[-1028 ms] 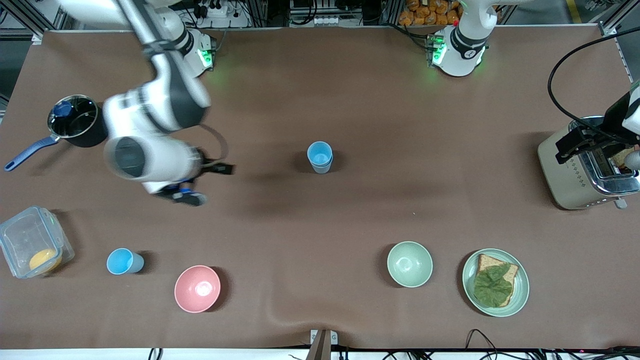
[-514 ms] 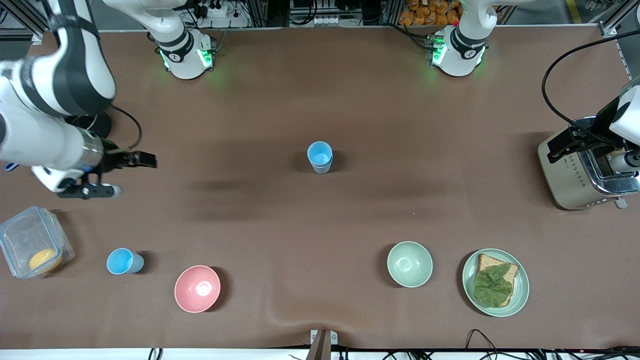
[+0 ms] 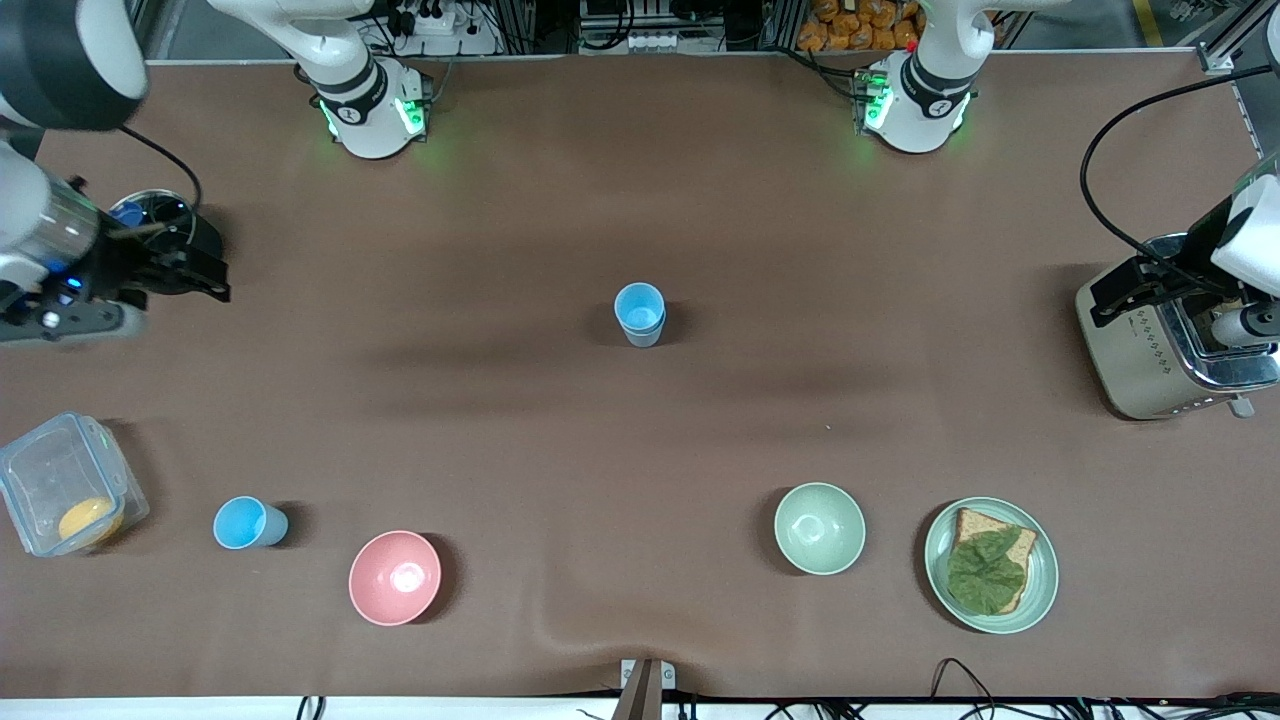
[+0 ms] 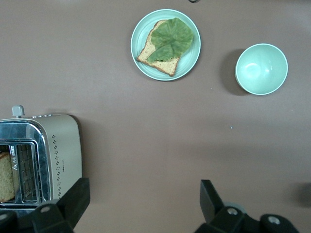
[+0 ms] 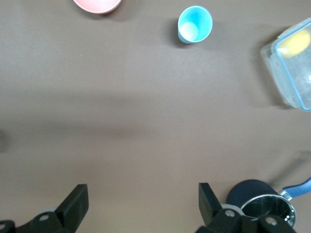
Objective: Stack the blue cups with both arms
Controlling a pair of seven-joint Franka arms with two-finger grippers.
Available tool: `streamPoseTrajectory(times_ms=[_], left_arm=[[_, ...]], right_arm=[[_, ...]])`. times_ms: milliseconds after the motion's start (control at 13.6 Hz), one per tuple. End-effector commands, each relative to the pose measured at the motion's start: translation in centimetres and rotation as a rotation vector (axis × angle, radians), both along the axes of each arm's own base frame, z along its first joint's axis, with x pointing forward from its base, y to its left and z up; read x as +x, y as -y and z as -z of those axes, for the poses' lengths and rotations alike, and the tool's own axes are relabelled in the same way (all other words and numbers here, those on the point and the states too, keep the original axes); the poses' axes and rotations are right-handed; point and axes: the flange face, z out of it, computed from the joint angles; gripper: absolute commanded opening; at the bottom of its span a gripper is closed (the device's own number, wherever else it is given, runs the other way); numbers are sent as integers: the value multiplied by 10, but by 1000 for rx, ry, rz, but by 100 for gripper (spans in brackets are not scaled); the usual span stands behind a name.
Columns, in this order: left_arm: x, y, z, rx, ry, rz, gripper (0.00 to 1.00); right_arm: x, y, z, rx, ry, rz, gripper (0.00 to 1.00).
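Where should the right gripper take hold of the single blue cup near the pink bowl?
Probably at the rim, from above. The blue cup stands upright, mouth up, with bare table between it and the pink bowl, so one finger can go inside the wall and one outside. The right gripper is open.

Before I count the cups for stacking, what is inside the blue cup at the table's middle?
Another blue cup sits nested inside the middle cup. Its bottom looks empty; whether anything lies between them is hidden.

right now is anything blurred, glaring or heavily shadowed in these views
Front view: sharp and evenly lit, green base lights glow on the cloth, soft shadows beside the stacked blue cups. Left wrist view: sheen on the toaster. Right wrist view: a highlight inside the lone blue cup.
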Motion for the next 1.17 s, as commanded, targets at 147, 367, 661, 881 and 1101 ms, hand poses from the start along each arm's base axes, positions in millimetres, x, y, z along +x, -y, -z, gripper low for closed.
streamPoseTrajectory(times_ms=[147,367,661,881,1101], left_arm=[[-6,10,-2,-4,-1,28,100],[-2,7,6,-2,-15,37,100],[-3,8,5,-2,-17,44,100],[-6,12,-5,0,-28,46,100],[-11,12,-16,2,-58,44,100]], right_arm=[[-4,14,-31,-4,-8,44,100],[-3,20,-29,-4,-8,53,100],[0,31,-28,-2,10,57,100],[0,30,-27,-2,10,54,100],[0,29,-28,-2,14,51,100]])
